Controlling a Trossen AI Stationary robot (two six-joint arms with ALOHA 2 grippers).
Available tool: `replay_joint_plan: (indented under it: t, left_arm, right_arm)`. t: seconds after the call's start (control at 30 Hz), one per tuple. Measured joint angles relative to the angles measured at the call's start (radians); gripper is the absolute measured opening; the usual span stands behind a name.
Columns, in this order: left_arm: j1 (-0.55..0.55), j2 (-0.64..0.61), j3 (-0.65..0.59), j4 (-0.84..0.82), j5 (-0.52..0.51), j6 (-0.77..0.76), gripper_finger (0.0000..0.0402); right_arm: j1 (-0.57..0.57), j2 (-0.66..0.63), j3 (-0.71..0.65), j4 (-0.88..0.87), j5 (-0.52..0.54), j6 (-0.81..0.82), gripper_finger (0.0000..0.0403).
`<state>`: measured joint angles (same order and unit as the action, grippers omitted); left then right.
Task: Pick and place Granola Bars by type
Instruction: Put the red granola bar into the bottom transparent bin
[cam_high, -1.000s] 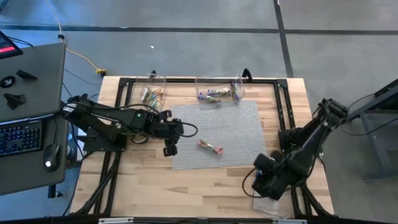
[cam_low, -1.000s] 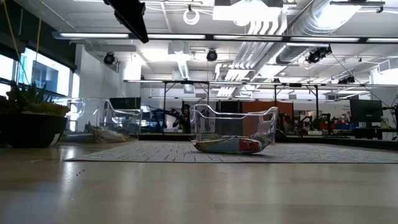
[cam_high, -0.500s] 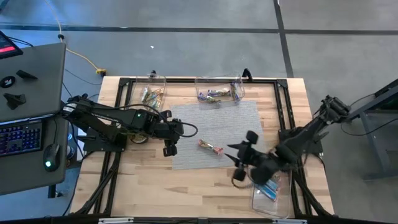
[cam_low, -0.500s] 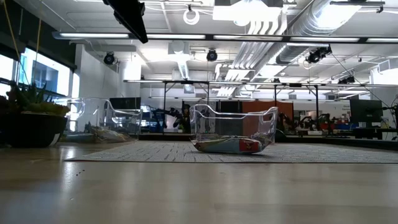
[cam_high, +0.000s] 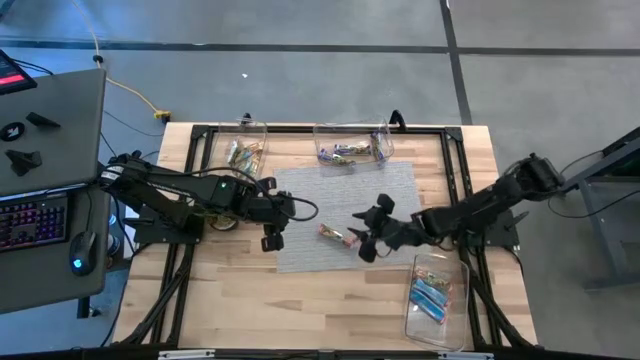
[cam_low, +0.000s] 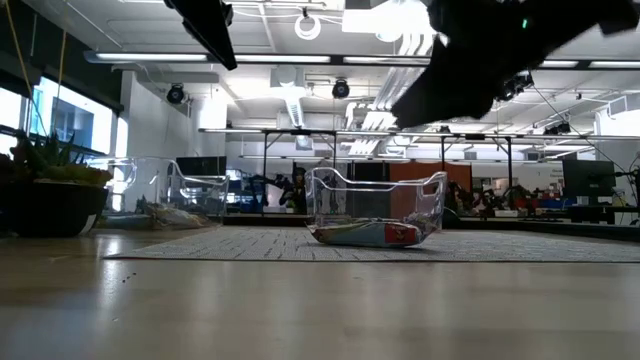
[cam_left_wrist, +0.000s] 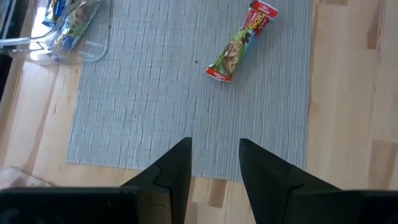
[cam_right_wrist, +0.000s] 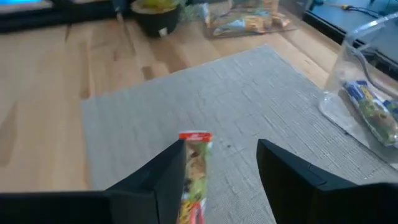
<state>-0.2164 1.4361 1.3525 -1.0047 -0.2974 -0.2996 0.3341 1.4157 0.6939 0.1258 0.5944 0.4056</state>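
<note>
Sorting seems almost done: only one green and red bar (cam_high: 339, 236) is left on the grey mat (cam_high: 385, 190), while the other bars are kept in three clear bins (cam_high: 352, 141). The right gripper (cam_high: 367, 233) is moving towards it above the table, fingers apart and empty. The left gripper (cam_high: 271, 234) waits open at the mat's edge. Wrapper kinds inside the bins cannot be told surely.

You see a matt woven grey mat (cam_high: 350, 215) on the pale wooden desk (cam_high: 300, 300); glossy-wrapped bar (cam_left_wrist: 239, 42); clear plastic bins (cam_high: 352, 145).
</note>
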Motion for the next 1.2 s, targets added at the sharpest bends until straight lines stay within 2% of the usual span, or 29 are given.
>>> replay_joint_plan:
  t: [0.13, 0.27, 0.6, 0.8, 0.97, 1.2]
  left_arm:
    - [0.000, 0.000, 0.000, 0.009, 0.000, 0.013, 0.0127]
    - [0.000, 0.000, 0.000, 0.009, 0.001, 0.008, 0.0127]
    - [0.000, 0.000, 0.000, 0.010, 0.001, 0.007, 0.0127]
    - [0.000, 0.000, 0.000, 0.008, 0.001, 0.007, 0.0127]
    - [0.000, 0.000, 0.000, 0.007, 0.002, 0.007, 0.0127]
    - [0.000, 0.000, 0.000, 0.007, 0.002, 0.007, 0.0127]
  right_arm:
    - [-0.048, 0.023, -0.112, 0.198, -0.049, -0.024, 0.0195]
    - [-0.059, 0.101, -0.121, 0.286, -0.086, -0.043, 0.0199]
    - [-0.059, 0.375, 0.053, 0.292, -0.077, -0.048, 0.0200]
    - [-0.060, 0.450, 0.078, 0.290, -0.036, -0.004, 0.0200]
    - [-0.060, 0.497, 0.078, 0.277, -0.047, 0.060, 0.0200]
    - [-0.058, 0.534, 0.080, 0.289, -0.099, 0.063, 0.0187]
